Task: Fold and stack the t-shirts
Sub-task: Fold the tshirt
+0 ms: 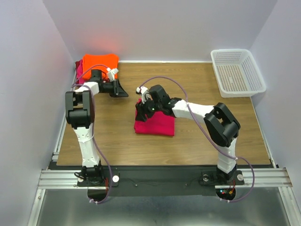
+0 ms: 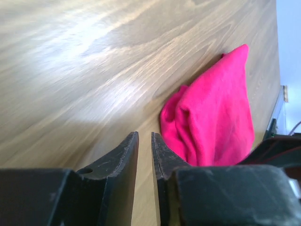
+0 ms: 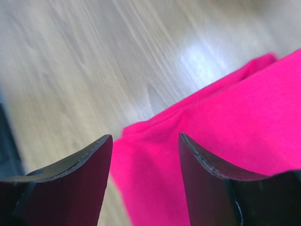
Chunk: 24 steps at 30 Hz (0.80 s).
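Top view: the folded magenta-pink cloth t-shirt (image 1: 157,126) sits in the middle of the wooden table (image 1: 117,141). The right gripper (image 1: 141,107) is at its corner, so a grab there could probably drag the fold open.

Left wrist: the left gripper (image 2: 145,136) is nearly pinched together and empty.

Right wrist: jaws are spread over the shirt's edge, holding nothing.

No readable writing anywhere.

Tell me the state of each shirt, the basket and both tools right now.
magenta-pink t-shirt, folded, lying flat
orange t-shirt, folded, top of pile
darker red t-shirt, under the orange, mostly hidden
basket, upright, empty
left tool, narrow gap, holding nothing
right tool, open over the magenta-pink t-shirt's edge
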Tool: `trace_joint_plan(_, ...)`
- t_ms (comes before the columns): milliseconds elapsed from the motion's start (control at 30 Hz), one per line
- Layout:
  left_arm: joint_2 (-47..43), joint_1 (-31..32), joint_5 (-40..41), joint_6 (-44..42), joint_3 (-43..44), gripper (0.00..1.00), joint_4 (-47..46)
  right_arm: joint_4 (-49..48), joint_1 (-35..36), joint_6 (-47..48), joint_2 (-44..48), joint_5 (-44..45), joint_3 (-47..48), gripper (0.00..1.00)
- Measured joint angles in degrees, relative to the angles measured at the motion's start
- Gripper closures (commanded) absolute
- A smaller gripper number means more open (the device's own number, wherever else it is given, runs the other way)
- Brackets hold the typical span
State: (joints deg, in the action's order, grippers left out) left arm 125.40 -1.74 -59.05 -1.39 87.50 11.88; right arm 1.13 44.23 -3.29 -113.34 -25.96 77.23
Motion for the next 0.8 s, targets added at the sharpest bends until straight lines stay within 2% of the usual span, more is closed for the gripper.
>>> trace_joint_plan(100,-5.7,-2.1,0.3,-2.1,-2.7,0.69,1.2,3.5,-2.1,-1.3,4.6,-1.9,1.2,0.38)
trace_joint_plan(200,-16.0,-2.1,0.1,-3.7,-8.7,0.69,2.0,5.6,-7.1,-3.7,12.1,-5.5,-1.5,0.4)
trace_joint_plan(300,-26.9,1.3,-1.5,-3.9,-16.9,0.69,1.2,5.9,-11.8,-5.5,19.4,-8.2,-8.0,0.41)
trace_joint_plan(400,-33.8,8.5,-4.3,-2.6,-26.2,0.68,-2.0,6.6,-13.8,-7.1,23.9,-11.4,-16.1,0.41)
trace_joint_plan(500,-33.4,15.3,-6.0,-2.0,-32.9,0.68,-2.9,8.2,-13.0,-8.4,21.6,-14.8,-21.5,0.42)
trace_joint_plan(567,-30.5,17.1,-6.5,-1.5,-35.3,0.68,-3.0,9.2,-12.8,-8.7,18.5,-16.5,-22.7,0.43)
trace_joint_plan(733,-19.3,14.8,-5.2,-0.6,-37.4,0.68,-3.5,9.7,-14.6,-9.0,10.1,-19.8,-22.8,0.45)
trace_joint_plan(800,-16.0,12.9,-7.4,0.3,-37.3,0.68,-3.5,9.5,-16.7,-9.0,8.0,-22.4,-22.8,0.47)
